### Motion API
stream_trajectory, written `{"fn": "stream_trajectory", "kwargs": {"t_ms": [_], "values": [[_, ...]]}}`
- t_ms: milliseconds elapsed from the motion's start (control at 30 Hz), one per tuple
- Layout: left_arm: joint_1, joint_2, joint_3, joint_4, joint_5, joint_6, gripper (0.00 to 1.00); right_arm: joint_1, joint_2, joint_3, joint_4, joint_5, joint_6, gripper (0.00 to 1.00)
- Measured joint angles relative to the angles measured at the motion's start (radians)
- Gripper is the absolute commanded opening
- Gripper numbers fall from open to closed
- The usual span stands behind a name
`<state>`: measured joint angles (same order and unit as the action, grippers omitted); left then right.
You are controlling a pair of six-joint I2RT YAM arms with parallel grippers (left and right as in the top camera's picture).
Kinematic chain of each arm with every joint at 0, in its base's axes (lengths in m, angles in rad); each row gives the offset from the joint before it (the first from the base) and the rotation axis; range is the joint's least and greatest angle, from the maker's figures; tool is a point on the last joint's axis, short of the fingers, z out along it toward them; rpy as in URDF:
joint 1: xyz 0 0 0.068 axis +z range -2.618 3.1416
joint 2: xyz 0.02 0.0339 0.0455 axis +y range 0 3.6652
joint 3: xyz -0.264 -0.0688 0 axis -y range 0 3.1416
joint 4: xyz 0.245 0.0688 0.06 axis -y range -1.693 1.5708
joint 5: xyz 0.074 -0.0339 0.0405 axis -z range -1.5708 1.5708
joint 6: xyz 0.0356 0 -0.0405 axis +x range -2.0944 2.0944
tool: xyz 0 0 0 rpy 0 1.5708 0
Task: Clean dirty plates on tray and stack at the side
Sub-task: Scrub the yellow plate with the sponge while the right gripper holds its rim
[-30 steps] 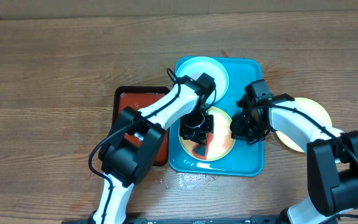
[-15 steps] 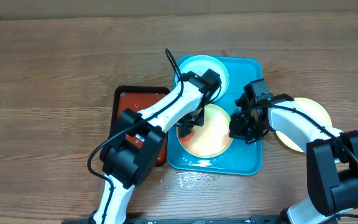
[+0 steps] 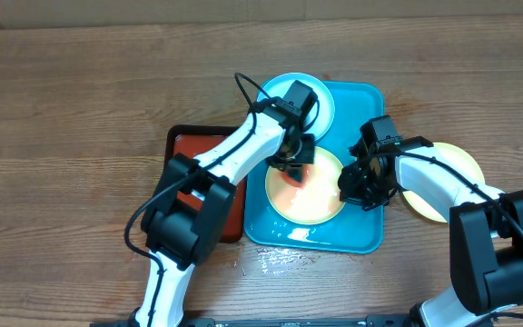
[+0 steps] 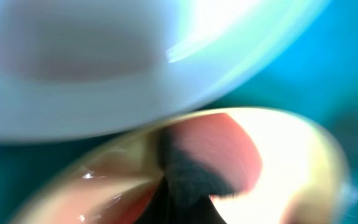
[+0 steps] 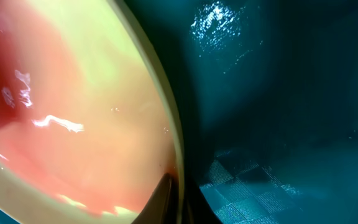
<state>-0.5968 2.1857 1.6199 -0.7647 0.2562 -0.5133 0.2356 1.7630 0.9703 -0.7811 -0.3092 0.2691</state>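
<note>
The teal tray [image 3: 363, 227] holds two plates. A mint-rimmed plate [image 3: 325, 102] lies at its far end. A yellow-green plate [image 3: 320, 202], smeared orange, lies in its middle. My left gripper [image 3: 292, 165] presses down on this plate's far part, shut on a fuzzy pad [image 4: 188, 174] that is part dark, part pink-red. In the left wrist view the mint plate [image 4: 73, 74] is just beyond. My right gripper [image 3: 354, 187] is shut on the smeared plate's right rim [image 5: 173, 149], one finger inside and one outside. Another yellow-green plate [image 3: 457, 162] lies on the table, right of the tray, partly under my right arm.
A black-rimmed red tray [image 3: 196, 145] sits against the teal tray's left side, under my left arm. Wet streaks [image 3: 280, 262] mark the wooden table just in front of the teal tray.
My left gripper has swept with the pad from the smeared plate's near part to its far part, toward the mint plate. The right gripper has kept its hold on the rim.
</note>
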Motion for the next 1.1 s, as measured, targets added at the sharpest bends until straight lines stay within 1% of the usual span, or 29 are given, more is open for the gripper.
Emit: {"fn": "stream_trajectory", "kwargs": {"t_ms": [67,167,467,533,633,867,967,1100], "values": [[-0.012,0.014,-0.005,0.041,0.084,0.000,0.04,0.000,0.000,0.000,0.000,0.002,0.000,0.04],[-0.020,0.035,-0.005,0.059,0.180,-0.004,0.04,0.000,0.000,0.000,-0.001,0.005,0.000,0.04],[-0.021,0.085,-0.005,0.027,0.448,0.002,0.04,0.000,0.000,0.000,-0.004,0.009,-0.002,0.04],[-0.024,0.093,-0.008,0.011,0.487,0.011,0.04,0.000,0.000,0.000,-0.004,0.009,-0.004,0.04],[-0.030,0.097,-0.011,-0.033,0.516,0.023,0.04,0.000,0.000,0.000,-0.003,0.009,-0.008,0.04],[-0.032,0.098,-0.009,-0.138,0.514,0.068,0.04,0.001,0.000,0.000,-0.006,0.004,-0.021,0.04],[-0.031,0.098,-0.002,-0.191,0.499,0.089,0.04,0.002,0.000,0.000,-0.009,0.003,-0.028,0.04],[-0.021,0.092,0.008,-0.302,0.432,0.107,0.04,0.002,0.000,0.000,-0.010,0.003,-0.036,0.04]]}}
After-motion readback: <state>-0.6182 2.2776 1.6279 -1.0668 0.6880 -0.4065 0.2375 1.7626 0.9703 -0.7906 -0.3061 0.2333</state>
